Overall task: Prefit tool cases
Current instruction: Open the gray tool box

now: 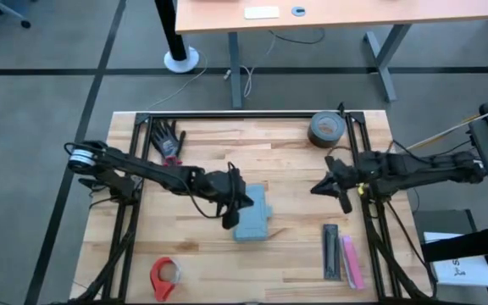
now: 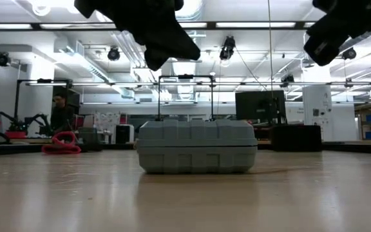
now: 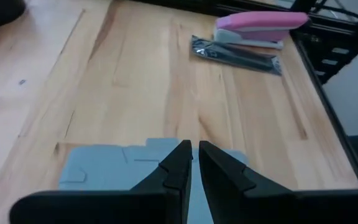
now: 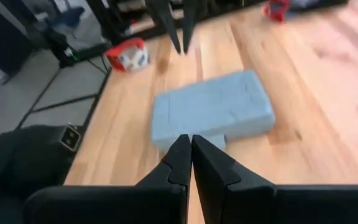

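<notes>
- One tool case [image 1: 252, 215], blue-grey, shut, lying flat near the middle of the worktop [image 1: 295, 161]; small handle bump on its side toward the right arm.
- Left pincer [image 1: 231, 222], fingers almost together with a thin gap, holding nothing, hanging above the case's edge on the left arm's side; the low view shows it clear of the lid.
- Right pincer [image 1: 344, 196], fingers pressed together, empty, raised over the worktop well apart from the case, pointing toward it.
- Black bar [image 1: 331, 252] and pink bar [image 1: 351, 261], side by side near the front right corner.
- Red tape dispenser [image 1: 164, 275] near the front left corner.
- Black glove [image 1: 169, 140] toward the back left; roll of dark tape [image 1: 326, 129] at the back right.
- Risk, judged: with both pincers this narrow, a descent would push the case rather than grasp it; the light plastic may slide or turn on the smooth wood. A grab at the lid alone could tip it.
- Writing: no brand or label legible on the case or anything else.
</notes>
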Controlling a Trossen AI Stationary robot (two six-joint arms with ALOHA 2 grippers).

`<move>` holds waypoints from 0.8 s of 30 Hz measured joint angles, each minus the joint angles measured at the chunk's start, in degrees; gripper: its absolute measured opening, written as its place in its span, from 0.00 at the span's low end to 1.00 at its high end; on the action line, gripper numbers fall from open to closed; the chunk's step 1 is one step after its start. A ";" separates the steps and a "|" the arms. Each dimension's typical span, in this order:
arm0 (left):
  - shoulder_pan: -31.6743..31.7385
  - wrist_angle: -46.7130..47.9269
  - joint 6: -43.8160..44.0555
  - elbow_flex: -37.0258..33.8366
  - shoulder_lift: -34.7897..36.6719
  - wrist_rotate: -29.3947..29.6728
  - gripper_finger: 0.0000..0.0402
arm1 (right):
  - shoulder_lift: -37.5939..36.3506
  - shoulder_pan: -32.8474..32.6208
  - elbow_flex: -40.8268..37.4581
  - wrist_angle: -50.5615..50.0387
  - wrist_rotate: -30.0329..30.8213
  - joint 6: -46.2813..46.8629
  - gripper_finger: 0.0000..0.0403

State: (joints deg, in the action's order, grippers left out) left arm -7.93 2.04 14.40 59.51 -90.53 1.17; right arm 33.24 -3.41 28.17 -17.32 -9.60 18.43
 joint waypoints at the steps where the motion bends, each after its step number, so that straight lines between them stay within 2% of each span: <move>1: -0.02 0.00 0.15 0.26 -0.10 0.35 0.09 | 1.55 -0.97 0.20 -0.01 1.16 0.44 0.00; 6: 0.05 4.25 0.30 2.83 -0.82 1.33 0.09 | 6.26 -7.17 1.90 0.02 7.06 2.25 0.00; 13: 0.02 13.16 -0.30 10.54 -4.46 1.34 0.16 | 7.74 -15.76 3.60 0.23 17.07 6.47 0.00; 24: 0.06 25.17 -5.29 24.97 -13.63 1.30 0.25 | 10.17 -22.50 3.58 -0.94 23.65 13.16 0.00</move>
State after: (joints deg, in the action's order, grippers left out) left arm -7.86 27.21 9.10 84.48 -104.16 2.47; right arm 43.42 -25.91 31.75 -18.26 14.05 31.59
